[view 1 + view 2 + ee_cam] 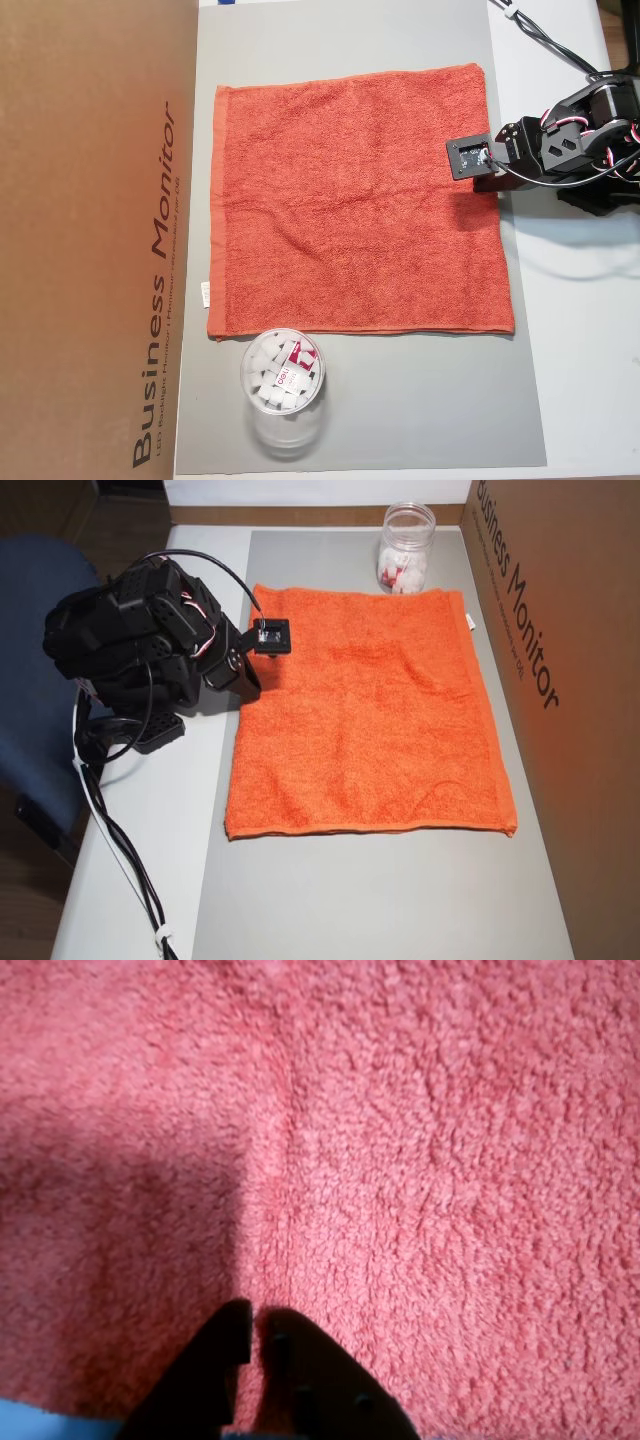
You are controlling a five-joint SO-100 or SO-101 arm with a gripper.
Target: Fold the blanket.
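Flanking the flat blanket (350, 200): clear cup (283, 385), cardboard box (90, 240).

An office-like desk: a "Business Monitor" cardboard box (95, 240) and a blue chair (30, 660).

Two overhead cameras face opposite ways over the blanket (360, 200); wrist camera hugs it.

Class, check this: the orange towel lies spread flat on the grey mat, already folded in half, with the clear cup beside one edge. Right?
Right. In both overhead views the blanket lies folded in half, in two layers. It is flat on the grey mat, and the clear cup does stand beside one edge.
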